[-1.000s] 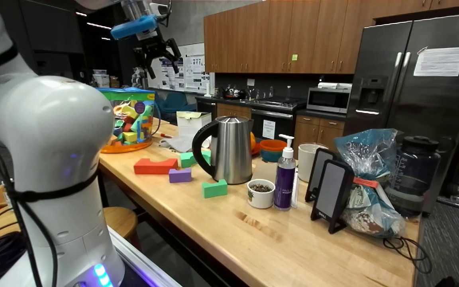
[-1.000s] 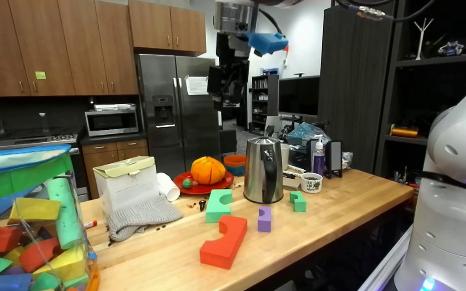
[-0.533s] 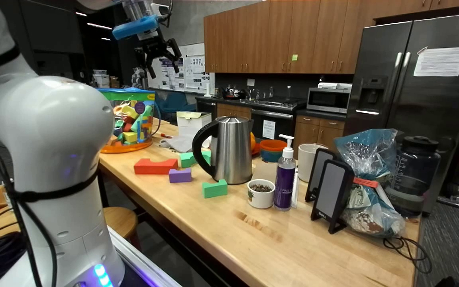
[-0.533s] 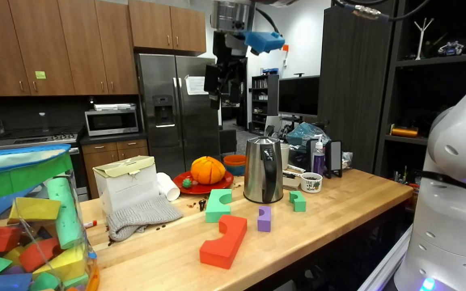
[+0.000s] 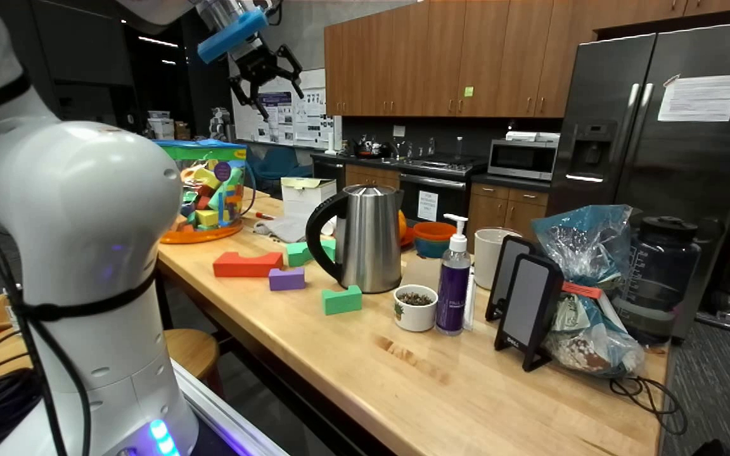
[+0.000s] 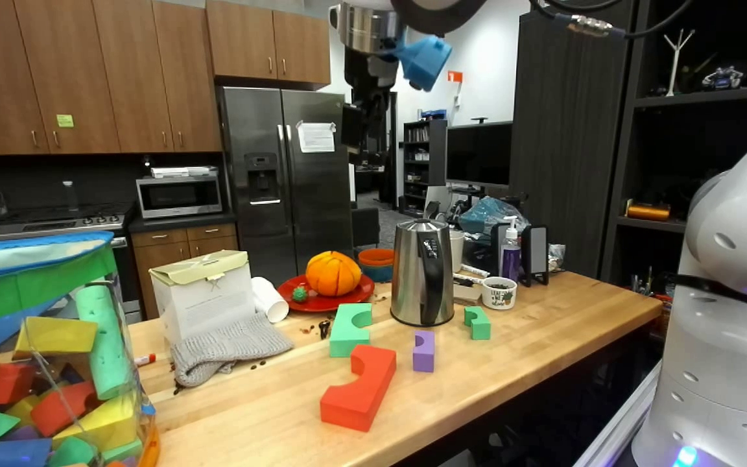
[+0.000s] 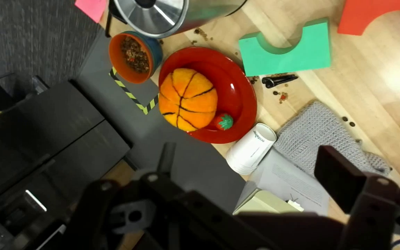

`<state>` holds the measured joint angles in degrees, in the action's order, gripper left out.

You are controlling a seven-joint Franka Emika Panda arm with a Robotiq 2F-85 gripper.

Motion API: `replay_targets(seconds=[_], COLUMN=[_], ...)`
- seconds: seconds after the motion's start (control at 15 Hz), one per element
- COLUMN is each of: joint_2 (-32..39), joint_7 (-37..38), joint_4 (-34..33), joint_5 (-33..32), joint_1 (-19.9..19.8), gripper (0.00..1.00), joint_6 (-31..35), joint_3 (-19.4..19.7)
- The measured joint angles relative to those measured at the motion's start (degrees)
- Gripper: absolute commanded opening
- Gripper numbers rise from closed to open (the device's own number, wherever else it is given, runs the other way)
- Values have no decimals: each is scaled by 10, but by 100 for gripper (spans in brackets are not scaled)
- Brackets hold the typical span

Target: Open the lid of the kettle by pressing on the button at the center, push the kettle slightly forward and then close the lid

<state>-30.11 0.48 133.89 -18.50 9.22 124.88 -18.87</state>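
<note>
I'm tipping the gripper (image 5: 284, 106) further over than half a second ago, its jaws standing apart with nothing between them; it is hanging higher than the stainless-steel kettle (image 5: 371, 244) and well apart from it. That kettle is standing upright on the wooden table (image 5: 365, 348), unmoved. The wrist view is catching its lid (image 7: 155, 19) only at the top edge, apparently closed, so I'm judging that the press is still pending and that the kettle's dark central button (image 7: 147, 2) is needing a better line-up.
</note>
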Motion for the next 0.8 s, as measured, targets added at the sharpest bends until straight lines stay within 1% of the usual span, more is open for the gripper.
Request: replay_targets(seconds=[0.2,0.4,0.6,0.8], joint_2=[-2,0,4,13], joint_7=[-79,-159,-236,-306], joint_4=[13,33,57,78], joint_5=[-19,-47,-74,-85], joint_1=[5,3,-6,-18], gripper=[100,100,100,100], joint_6=[42,93,147,187], joint_3=[34,82,133,179])
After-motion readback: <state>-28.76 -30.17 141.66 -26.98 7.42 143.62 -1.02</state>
